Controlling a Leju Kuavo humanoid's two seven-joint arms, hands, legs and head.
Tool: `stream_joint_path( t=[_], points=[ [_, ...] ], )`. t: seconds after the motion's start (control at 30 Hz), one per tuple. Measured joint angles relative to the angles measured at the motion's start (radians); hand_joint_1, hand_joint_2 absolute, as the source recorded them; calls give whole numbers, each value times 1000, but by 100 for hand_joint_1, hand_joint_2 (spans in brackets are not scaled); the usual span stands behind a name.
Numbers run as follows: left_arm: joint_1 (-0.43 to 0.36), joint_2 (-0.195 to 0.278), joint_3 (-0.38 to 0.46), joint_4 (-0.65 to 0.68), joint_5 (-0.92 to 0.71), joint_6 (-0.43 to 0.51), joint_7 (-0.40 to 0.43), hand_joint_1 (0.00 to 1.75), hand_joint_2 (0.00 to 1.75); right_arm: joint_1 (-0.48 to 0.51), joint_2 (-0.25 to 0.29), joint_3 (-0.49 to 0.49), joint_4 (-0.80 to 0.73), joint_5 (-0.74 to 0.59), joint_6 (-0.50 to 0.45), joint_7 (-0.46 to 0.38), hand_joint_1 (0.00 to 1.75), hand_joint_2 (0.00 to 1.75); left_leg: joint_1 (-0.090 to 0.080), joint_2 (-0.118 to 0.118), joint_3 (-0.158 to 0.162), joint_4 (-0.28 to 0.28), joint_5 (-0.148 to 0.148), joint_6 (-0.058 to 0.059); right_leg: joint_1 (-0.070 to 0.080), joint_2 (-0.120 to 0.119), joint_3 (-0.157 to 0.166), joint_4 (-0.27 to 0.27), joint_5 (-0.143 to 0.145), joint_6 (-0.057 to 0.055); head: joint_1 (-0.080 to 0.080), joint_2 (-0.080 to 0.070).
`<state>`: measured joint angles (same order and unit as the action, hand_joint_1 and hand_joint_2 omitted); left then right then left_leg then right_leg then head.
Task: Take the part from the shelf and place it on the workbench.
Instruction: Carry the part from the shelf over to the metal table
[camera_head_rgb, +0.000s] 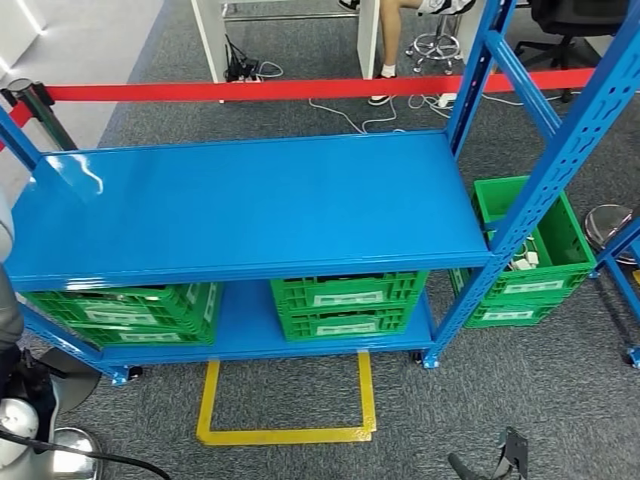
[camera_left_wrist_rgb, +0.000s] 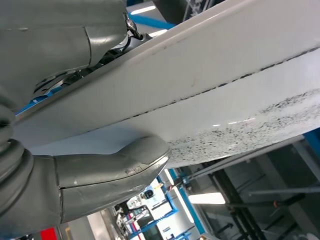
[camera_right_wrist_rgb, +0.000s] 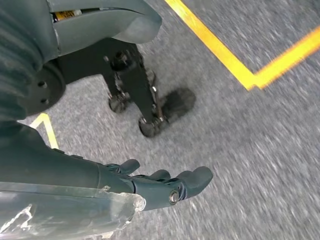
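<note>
The left hand (camera_left_wrist_rgb: 75, 170) grasps a big white part (camera_left_wrist_rgb: 211, 95). The right hand (camera_right_wrist_rgb: 158, 187) hangs loose, holding nothing. The part is off the blue shelf (camera_head_rgb: 249, 200), I think; putting it on the workbench is left.

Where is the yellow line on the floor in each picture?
Head view: yellow tape on the grey carpet, bottom middle, before the blue shelf.
Left wrist view: not in it; the left hand holds a white part.
Right wrist view: the tape lies on the carpet beyond the right hand.
Shared landmark: the carpet, head and right wrist views.
</note>
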<state>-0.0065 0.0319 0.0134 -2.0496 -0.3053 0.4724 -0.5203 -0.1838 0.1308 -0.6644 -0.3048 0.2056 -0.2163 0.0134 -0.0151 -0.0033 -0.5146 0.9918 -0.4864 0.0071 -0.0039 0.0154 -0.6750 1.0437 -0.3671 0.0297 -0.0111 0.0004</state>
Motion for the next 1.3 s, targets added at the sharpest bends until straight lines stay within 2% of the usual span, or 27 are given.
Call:
stream_joint_path(
  t=[0.07, 0.17, 0.2, 0.23, 0.27, 0.33, 0.37, 0.43, 0.47, 0.53, 0.57, 0.6, 0.67, 0.7, 0.73, 0.77, 0.8, 0.87, 0.93, 0.97, 1.03, 1.07, 1.13, 1.2, 1.23, 1.27, 1.3],
  points=[
    [-1, 0, 1, 0, 1, 1, 0, 175, 175, 1, 0, 0, 0, 0, 0, 1, 0, 175, 4, 3, -10, -10, 21, 6, -1, -1, -10, 12, -21, 12, 1, 0],
    [0, 0, 1, 1, 1, 1, 0, 175, 175, 0, 0, 1, 0, 1, -1, 2, 0, 175, 9, 6, -43, -15, 55, 14, -3, -5, -49, 154, -158, 24, 5, 0],
    [1, 0, 2, 1, 1, 1, 0, 175, 175, -1, 0, 1, 0, 1, -1, 2, 0, 175, 9, 6, -58, -14, 67, 14, -4, -6, -58, 213, -190, 27, 6, 0],
    [1, 0, 2, 2, 2, 1, 0, 175, 175, -1, 0, 1, 0, 1, -2, 3, 0, 175, 9, 6, -74, -14, 79, 13, -5, -6, -56, 253, -197, 30, 7, 0],
    [1, -1, 2, 3, 2, 1, 1, 175, 175, -2, 0, 1, 0, 1, -4, 4, 0, 175, 9, 6, -91, -13, 91, 11, -5, -7, -41, 264, -182, 32, 8, 0],
    [1, -1, 4, 7, 4, 0, 2, 175, 175, -6, 0, 3, 0, 1, -7, 7, 0, 175, 11, 6, -120, -10, 114, 4, -5, -7, 37, 190, -133, 34, 8, 0],
    [1, -1, 5, 8, 4, 0, 2, 175, 175, -9, 0, 5, 0, 0, -8, 8, 0, 175, 10, 5, -132, -8, 124, -1, -6, -7, 93, 121, -130, 35, 8, 0],
    [0, -1, 8, 10, 7, 0, 3, 175, 175, -15, 1, 8, 0, -4, -10, 7, 0, 175, 7, 6, -145, -4, 143, -11, -4, -5, 170, 6, -155, 27, 6, 0],
    [-1, -1, 8, 10, 8, -1, 3, 175, 175, -17, 1, 8, 0, -8, -11, 6, 0, 175, 7, 6, -148, -4, 152, -16, -2, -4, 181, -19, -164, 19, 4, 0],
    [0, -2, 8, 10, 10, -1, 3, 175, 175, -16, 1, 8, 0, -17, -14, 3, 0, 175, 9, 5, -150, -6, 160, -26, -1, -5, 167, -26, -155, 0, 2, 0],
    [0, -3, 9, 10, 11, -2, 3, 175, 175, -17, 1, 8, 0, -20, -16, 0, 0, 175, 11, 4, -156, 4, 143, -33, -2, -6, 162, -26, -145, -10, 1, 0],
    [0, -3, 9, 11, 12, -2, 3, 175, 175, -18, 1, 8, -1, -22, -16, -3, 0, 175, 12, 4, -165, 31, 107, -39, -4, -8, 154, -28, -134, -18, -1, 0],
    [1, -3, 11, 11, 14, -2, 4, 175, 175, -20, 1, 10, -2, -23, -15, -14, 0, 175, 15, 3, -193, 143, 1, -49, -5, -9, 133, -27, -111, -26, -6, 0],
    [1, -3, 11, 12, 16, -2, 4, 175, 175, -20, 2, 11, -2, -23, -14, -19, 0, 175, 17, 3, -206, 209, -37, -53, -5, -9, 119, -26, -99, -27, -6, 0],
    [2, -3, 11, 12, 17, -2, 4, 175, 175, -20, 2, 12, -2, -22, -15, -22, 0, 175, 18, 3, -211, 259, -52, -54, -5, -9, 104, -26, -88, -27, -6, 0],
    [3, -3, 12, 13, 18, -2, 4, 175, 175, -20, 2, 14, -2, -22, -16, -25, 0, 175, 19, 3, -204, 281, -44, -55, -5, -10, 90, -25, -77, -25, -6, 0],
    [3, -3, 12, 13, 20, -2, 4, 175, 175, -21, 2, 15, -2, -22, -18, -27, 0, 175, 20, 3, -180, 268, -21, -55, -5, -11, 77, -25, -68, -22, -6, 0],
    [3, -4, 13, 14, 20, 1, 3, 175, 175, -23, 1, 18, -3, -22, -22, -33, 0, 175, 22, 3, -88, 158, 19, -53, -5, -10, 56, -24, -50, -13, -6, 0],
    [3, -5, 13, 13, 20, 7, 1, 175, 175, -27, 1, 22, -7, -22, -26, -40, 0, 175, 21, 1, -3, 30, 13, -45, -4, -9, 42, -25, -31, -1, -6, 0],
    [4, -6, 14, 13, 20, 10, 0, 175, 175, -30, 1, 25, -8, -22, -29, -42, 0, 175, 19, 0, 14, -4, 6, -39, -3, -8, 37, -27, -21, 5, -6, 0],
    [8, -7, 14, 13, 20, 13, -1, 175, 175, -32, 0, 29, -9, -21, -35, -43, 0, 175, 17, 0, 6, -21, 11, -21, -4, -7, 26, -32, -4, 16, -6, 0],
    [10, -8, 15, 13, 20, 14, -1, 175, 175, -31, 0, 30, -9, -20, -40, -43, 0, 175, 18, 1, -2, -22, 20, -12, -5, -7, 19, -27, -13, 21, -6, 0],
    [11, -10, 15, 13, 20, 14, -1, 175, 175, -28, -1, 34, -9, -19, -49, -42, 0, 175, 19, 3, -19, -25, 38, 4, -6, -8, -8, 40, -83, 28, -2, 0],
    [12, -11, 16, 13, 20, 16, 0, 175, 175, -28, -1, 39, -9, -18, -52, -42, 0, 175, 15, 3, -41, -24, 56, 12, -5, -9, -41, 170, -173, 29, 1, 0],
    [12, -11, 16, 13, 20, 17, 0, 175, 175, -29, -1, 41, -9, -17, -52, -42, 0, 175, 12, 3, -54, -24, 64, 14, -3, -9, -49, 224, -190, 27, 1, 0],
    [13, -11, 16, 13, 20, 18, 0, 175, 175, -29, -1, 42, -9, -16, -52, -42, 0, 175, 9, 3, -66, -24, 72, 15, 0, -9, -48, 255, -185, 23, 1, 0],
    [13, -12, 17, 13, 20, 19, 0, 175, 175, -29, -1, 43, -9, -16, -52, -42, 0, 175, 5, 3, -78, -24, 80, 16, 4, -8, -30, 252, -158, 17, 1, 0]
  ],
)
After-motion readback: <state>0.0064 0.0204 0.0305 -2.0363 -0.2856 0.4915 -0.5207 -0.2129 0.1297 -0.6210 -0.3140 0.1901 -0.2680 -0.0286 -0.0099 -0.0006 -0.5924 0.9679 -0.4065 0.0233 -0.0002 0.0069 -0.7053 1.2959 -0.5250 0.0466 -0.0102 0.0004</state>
